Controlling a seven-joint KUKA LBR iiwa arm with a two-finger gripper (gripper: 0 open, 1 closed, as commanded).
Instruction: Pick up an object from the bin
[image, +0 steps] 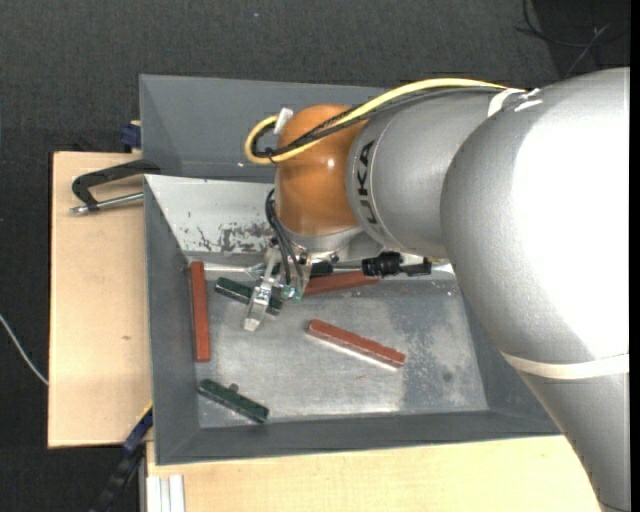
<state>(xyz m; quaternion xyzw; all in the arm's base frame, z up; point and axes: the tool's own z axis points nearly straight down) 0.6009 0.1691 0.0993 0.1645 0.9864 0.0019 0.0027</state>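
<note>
My gripper (262, 298) hangs low over the left middle of the bin floor, under the orange wrist cover. A short dark green bar (234, 290) lies right beside it on its left, touching or nearly touching it. Whether the bar is gripped I cannot tell. A red-brown bar (340, 283) lies just right of the gripper, partly hidden under the arm. Another red-brown bar (356, 344) lies flat on the floor, below and to the right of the gripper.
A long red-brown stick (201, 311) lies along the left wall. A dark green piece (232, 400) sits in the near left corner. The big arm covers the bin's right and back parts.
</note>
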